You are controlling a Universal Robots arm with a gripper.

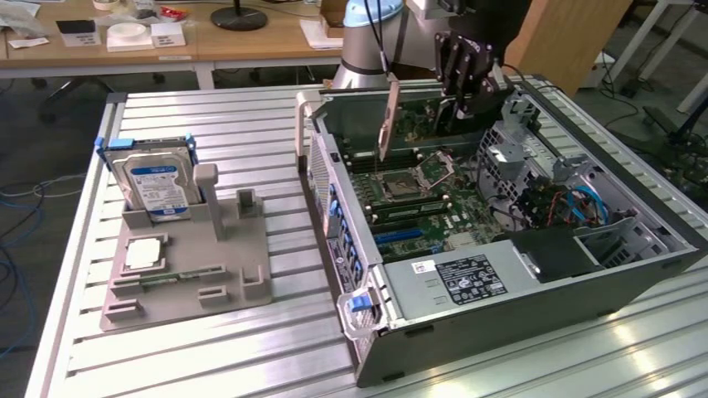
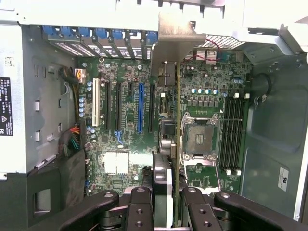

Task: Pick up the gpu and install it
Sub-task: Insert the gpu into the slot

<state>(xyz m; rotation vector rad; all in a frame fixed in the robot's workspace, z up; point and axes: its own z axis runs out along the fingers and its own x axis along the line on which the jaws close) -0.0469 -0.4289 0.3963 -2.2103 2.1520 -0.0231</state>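
The gpu [image 1: 389, 124] hangs upright over the open computer case [image 1: 619, 274], a thin brownish slab seen edge-on. My gripper [image 1: 459, 104] is above the case's back part, shut on the card. In the wrist view the gpu [image 2: 178, 120] runs as a narrow line away from my gripper [image 2: 175, 192], with its metal bracket [image 2: 175, 38] at the far end. The card sits above the motherboard [image 2: 125, 144], between the blue expansion slot [image 2: 140, 108] and the CPU socket [image 2: 199, 139], clear of the board.
A grey fixture [image 1: 188, 274] on the slatted table at the exterior view's left holds a silver hard drive [image 1: 155, 186] and a small square chip [image 1: 144, 253]. Inside the case are the power supply [image 1: 465, 278], cables [image 1: 575, 203] and memory slots [image 2: 233, 130].
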